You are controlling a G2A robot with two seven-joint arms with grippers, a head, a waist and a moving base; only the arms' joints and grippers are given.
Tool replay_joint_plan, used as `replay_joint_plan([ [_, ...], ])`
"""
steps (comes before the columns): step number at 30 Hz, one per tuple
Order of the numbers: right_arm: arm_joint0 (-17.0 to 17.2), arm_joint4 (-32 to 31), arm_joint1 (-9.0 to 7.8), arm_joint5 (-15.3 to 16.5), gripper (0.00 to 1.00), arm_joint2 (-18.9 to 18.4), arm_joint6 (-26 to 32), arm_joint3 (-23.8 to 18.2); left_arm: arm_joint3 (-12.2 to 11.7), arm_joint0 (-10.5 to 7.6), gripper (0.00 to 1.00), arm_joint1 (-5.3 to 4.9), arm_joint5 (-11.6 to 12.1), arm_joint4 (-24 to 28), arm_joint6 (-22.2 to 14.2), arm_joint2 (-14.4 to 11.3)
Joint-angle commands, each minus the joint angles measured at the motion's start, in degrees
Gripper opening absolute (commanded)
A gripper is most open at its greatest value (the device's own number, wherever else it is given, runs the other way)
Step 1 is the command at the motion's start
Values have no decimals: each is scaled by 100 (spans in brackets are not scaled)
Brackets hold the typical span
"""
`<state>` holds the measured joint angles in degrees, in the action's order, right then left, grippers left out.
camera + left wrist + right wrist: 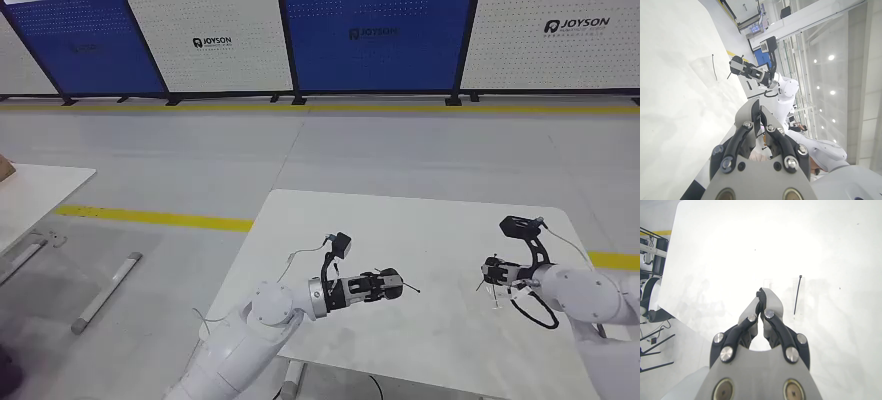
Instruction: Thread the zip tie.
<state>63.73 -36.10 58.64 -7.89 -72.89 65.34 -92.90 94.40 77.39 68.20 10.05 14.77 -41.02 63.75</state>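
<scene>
Table (400, 230): sleeve (802, 306) on it, tie (797, 294) lying on the sleeve. Sleeve sits below and just beside the right gripper (760, 294), well ahead of the left gripper (758, 109). Second tie (729, 75) is pinched crosswise at the right gripper's tips. Grippers face each other, well apart.

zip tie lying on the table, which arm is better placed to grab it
Right. The right gripper hangs close by the loose zip tie, the left gripper farther off; both are shut, though.
</scene>
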Motion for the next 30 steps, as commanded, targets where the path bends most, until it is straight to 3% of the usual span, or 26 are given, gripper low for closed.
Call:
replay_joint_plan([
  [1,0,0,0,0,0,0,0,0,0,0,0,0,0,0,0,0],
  [20,0,0,0,0,0,0,0,0,0,0,0,0,0,0,0,0],
  [28,205,553,65,-160,0,-100,-1026,-296,0,0,0,0,0,0,0,0],
  [30,285,345,93,-394,0,32,-1410,-375,0,0,0,0,0,0,0,0],
])
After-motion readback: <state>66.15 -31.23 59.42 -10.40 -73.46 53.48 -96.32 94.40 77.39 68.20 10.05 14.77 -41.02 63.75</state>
